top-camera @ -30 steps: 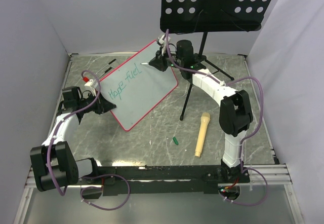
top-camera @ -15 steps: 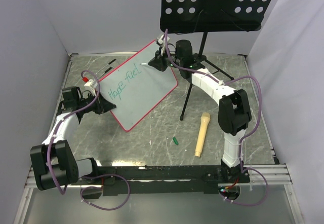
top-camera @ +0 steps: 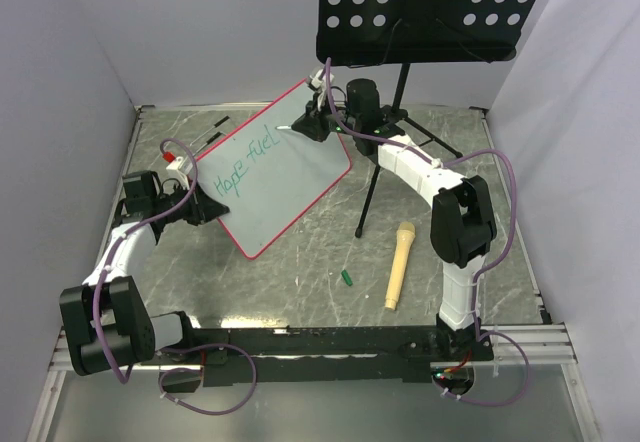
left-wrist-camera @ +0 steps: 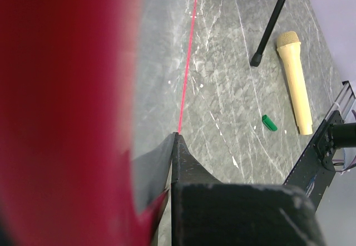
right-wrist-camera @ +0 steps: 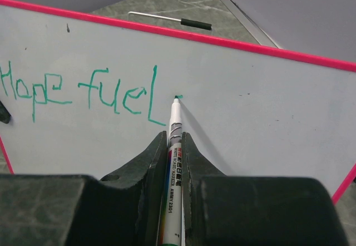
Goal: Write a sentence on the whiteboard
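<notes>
The whiteboard (top-camera: pixel 285 177) (right-wrist-camera: pixel 261 107), pink-framed, stands tilted on the table. On it is the sentence (top-camera: pixel 247 160) (right-wrist-camera: pixel 83 93) in teal strokes, reading "Hope fuel". My right gripper (top-camera: pixel 308 122) (right-wrist-camera: pixel 174 137) is shut on a white marker (right-wrist-camera: pixel 174 124). The marker's tip touches the board at a small fresh mark just right of the "l". My left gripper (top-camera: pixel 205 208) (left-wrist-camera: pixel 170 146) is shut on the whiteboard's lower left edge. That edge fills the left of the left wrist view as a red blur.
A black perforated music stand (top-camera: pixel 430 7) rises at the back; its pole and feet (top-camera: pixel 385 167) (left-wrist-camera: pixel 272 20) are right of the board. A tan microphone (top-camera: pixel 398 264) (left-wrist-camera: pixel 295 82) and a green cap (top-camera: pixel 347 278) (left-wrist-camera: pixel 269 123) lie on the table. A thin black-tipped rod (right-wrist-camera: pixel 167 20) lies behind the board.
The right gripper with the marker has edged slightly along the board past the "l". The left arm and the board have not moved.
</notes>
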